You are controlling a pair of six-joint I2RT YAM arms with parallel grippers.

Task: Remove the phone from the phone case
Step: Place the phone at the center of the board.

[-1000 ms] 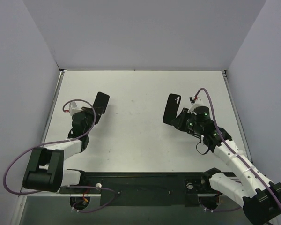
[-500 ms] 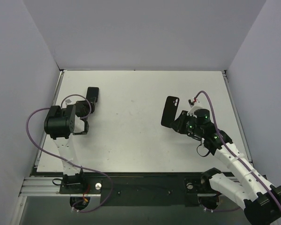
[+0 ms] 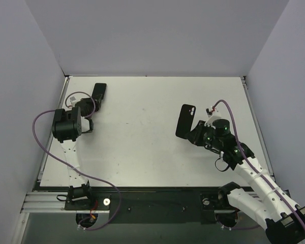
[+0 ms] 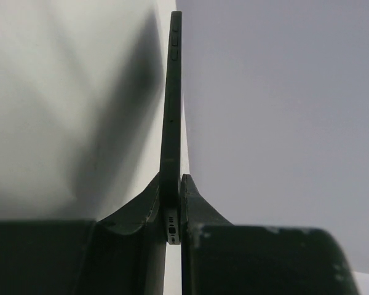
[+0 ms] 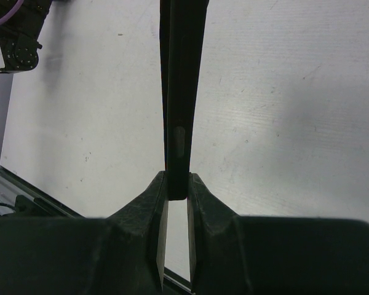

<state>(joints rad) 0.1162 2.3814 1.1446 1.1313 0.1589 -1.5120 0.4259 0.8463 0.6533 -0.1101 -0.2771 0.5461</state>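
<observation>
The black phone (image 3: 98, 95) is near the table's far left corner, held above the surface by my left gripper (image 3: 90, 107). In the left wrist view the phone (image 4: 171, 117) is edge-on, its port end pinched by the left gripper (image 4: 172, 183), which is shut on it. The empty black phone case (image 3: 185, 121), with a camera cutout at its top, stands upright at centre right. My right gripper (image 3: 195, 130) is shut on the case's lower end. The right wrist view has the case (image 5: 181, 92) edge-on in the right gripper (image 5: 177, 183).
The white table (image 3: 142, 132) is bounded by grey walls at the back and both sides. The left arm's body (image 3: 66, 126) and purple cable stand close to the left wall. A black rail (image 3: 152, 201) runs along the near edge.
The left arm has swung down and back, carrying the phone from mid-left toward the far left corner. The right arm and the case have barely shifted.
</observation>
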